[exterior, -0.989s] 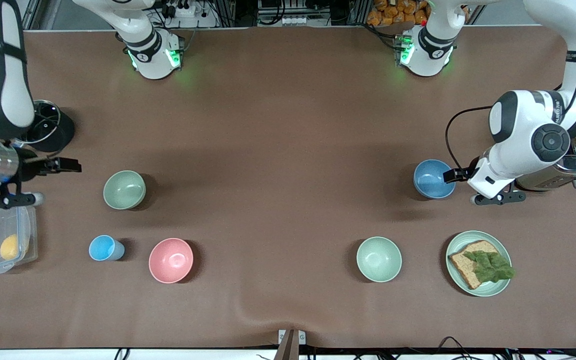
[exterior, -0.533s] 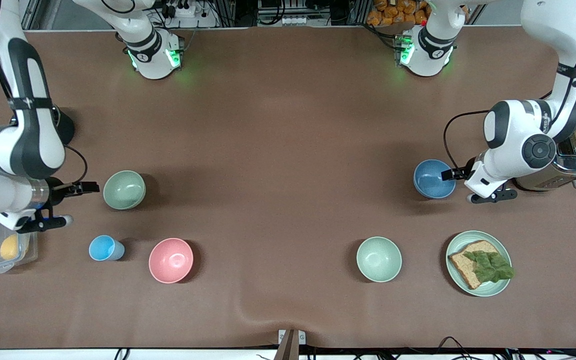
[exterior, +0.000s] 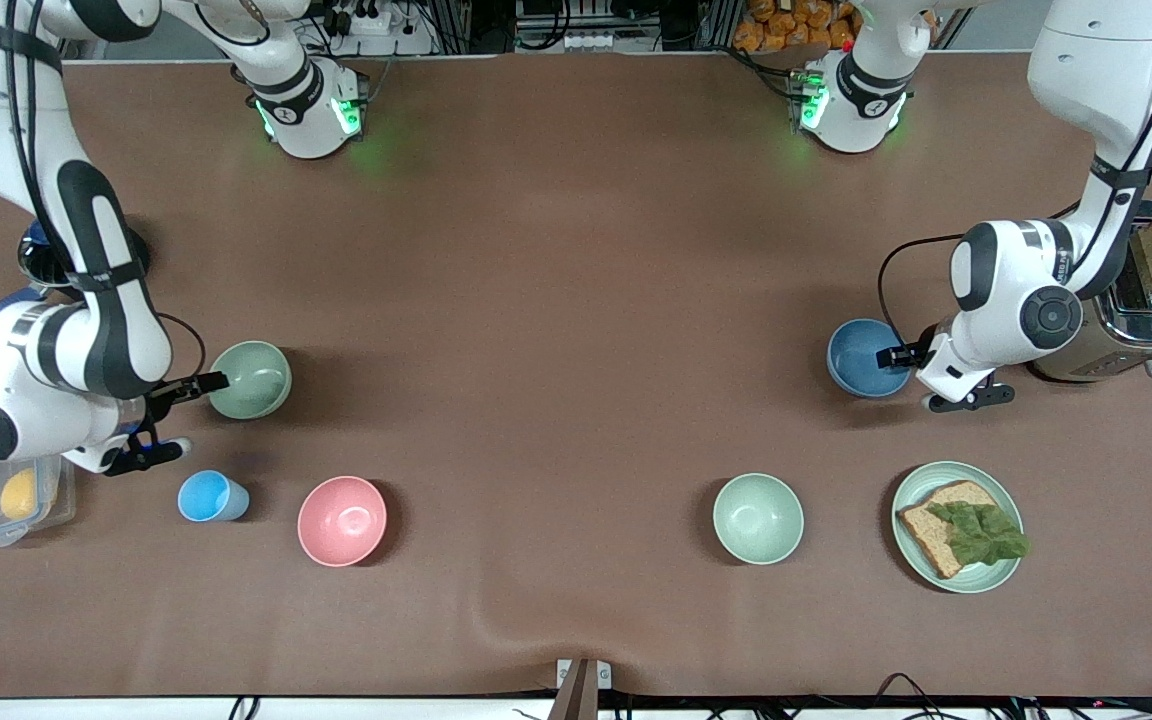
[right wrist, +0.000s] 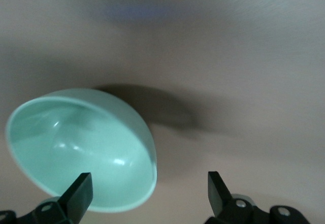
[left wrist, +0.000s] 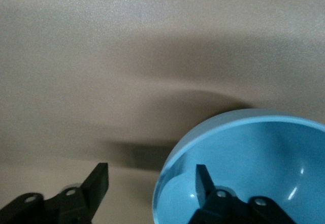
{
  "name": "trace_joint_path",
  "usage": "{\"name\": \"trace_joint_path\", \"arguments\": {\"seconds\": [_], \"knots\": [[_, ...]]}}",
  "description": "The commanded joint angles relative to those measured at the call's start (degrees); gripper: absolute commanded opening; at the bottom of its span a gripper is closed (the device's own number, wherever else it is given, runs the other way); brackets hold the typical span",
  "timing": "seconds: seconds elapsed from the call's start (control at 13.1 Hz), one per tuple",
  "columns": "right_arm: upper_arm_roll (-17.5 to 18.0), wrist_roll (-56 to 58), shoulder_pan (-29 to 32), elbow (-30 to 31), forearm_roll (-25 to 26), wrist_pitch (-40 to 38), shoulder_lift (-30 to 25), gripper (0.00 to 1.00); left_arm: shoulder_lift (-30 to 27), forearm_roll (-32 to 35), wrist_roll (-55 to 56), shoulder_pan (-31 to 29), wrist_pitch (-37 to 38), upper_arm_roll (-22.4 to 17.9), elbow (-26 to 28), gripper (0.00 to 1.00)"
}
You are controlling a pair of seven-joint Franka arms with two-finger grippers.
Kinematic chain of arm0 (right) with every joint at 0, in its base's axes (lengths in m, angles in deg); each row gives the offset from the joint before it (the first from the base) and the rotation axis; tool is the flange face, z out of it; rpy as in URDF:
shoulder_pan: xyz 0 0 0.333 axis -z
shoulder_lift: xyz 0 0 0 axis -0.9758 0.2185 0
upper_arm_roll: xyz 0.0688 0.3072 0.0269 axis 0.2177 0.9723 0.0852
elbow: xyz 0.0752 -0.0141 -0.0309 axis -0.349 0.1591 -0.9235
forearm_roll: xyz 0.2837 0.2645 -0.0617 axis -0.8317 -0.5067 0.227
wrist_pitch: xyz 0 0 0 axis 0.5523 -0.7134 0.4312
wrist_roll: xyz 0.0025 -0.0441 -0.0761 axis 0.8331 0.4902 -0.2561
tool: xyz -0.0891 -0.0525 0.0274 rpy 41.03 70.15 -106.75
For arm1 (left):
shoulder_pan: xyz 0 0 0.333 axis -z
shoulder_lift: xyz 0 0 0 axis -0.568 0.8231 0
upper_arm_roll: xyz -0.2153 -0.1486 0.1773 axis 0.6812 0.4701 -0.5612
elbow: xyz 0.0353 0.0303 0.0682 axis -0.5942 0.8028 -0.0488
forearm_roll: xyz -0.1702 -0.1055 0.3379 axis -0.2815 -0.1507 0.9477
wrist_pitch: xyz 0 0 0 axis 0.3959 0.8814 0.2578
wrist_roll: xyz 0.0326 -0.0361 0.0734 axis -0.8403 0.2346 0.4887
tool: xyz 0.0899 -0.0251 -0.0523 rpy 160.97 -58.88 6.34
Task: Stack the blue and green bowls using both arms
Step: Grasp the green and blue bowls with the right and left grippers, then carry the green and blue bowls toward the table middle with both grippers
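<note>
— Bowls, where against each claw?
— Right claw (exterior: 168, 413) gapes over the green bowl (exterior: 250, 380)'s rim, still descending, gripping nothing.
— And the left claw (exterior: 921, 377)?
— Likewise spread, astride the blue bowl (exterior: 866, 358)'s rim, on the bench (exterior: 556, 300).

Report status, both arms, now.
Left gripper open, straddling blue bowl rim. Right gripper open, descending above green bowl rim. Nothing lifted, nothing blocking.
</note>
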Motion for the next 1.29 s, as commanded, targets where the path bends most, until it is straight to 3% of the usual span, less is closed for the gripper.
{"name": "trace_joint_path", "arguments": {"seconds": [0.0,0.08,0.15,0.23,0.3,0.61,0.76,1.07,1.22], "knots": [[1.09,2.28,1.88,0.34,-3.52,0.79,2.17,1.00,-0.44,-0.74,0.63,-0.36,-0.60,0.31,0.10,0.36],[1.09,2.28,1.88,0.60,-3.61,0.79,2.26,0.71,-0.53,-0.65,0.71,-0.27,-0.52,0.31,0.10,0.31],[1.09,2.28,1.80,0.61,-3.61,0.79,2.26,0.28,-0.53,-0.65,0.71,-0.36,-0.51,0.31,-0.07,0.20],[1.09,2.20,1.88,0.61,-3.70,0.71,2.35,0.09,-0.62,-0.74,0.71,-0.36,-0.51,0.40,-0.07,0.06],[1.09,2.28,1.88,0.61,-3.70,0.71,2.43,0.05,-0.71,-0.74,0.63,-0.45,-0.51,0.40,-0.07,0.00],[1.18,3.16,1.71,0.61,-3.70,0.09,2.26,0.03,-1.84,-1.53,0.10,-0.45,-0.51,0.57,-0.77,0.00],[2.05,3.95,1.18,-0.26,-4.22,-4.19,0.69,0.03,-3.68,-2.49,0.27,-0.36,-0.34,0.66,-1.39,0.00],[2.32,2.30,-3.20,-1.50,-7.29,-5.80,-3.19,0.03,-5.63,-3.11,-0.16,-0.19,0.62,2.16,-5.16,0.00],[2.41,-2.00,-6.10,-2.38,-10.89,-7.28,-3.28,0.04,-5.80,-3.20,-0.17,-0.10,5.35,3.12,-9.63,0.00]]}}
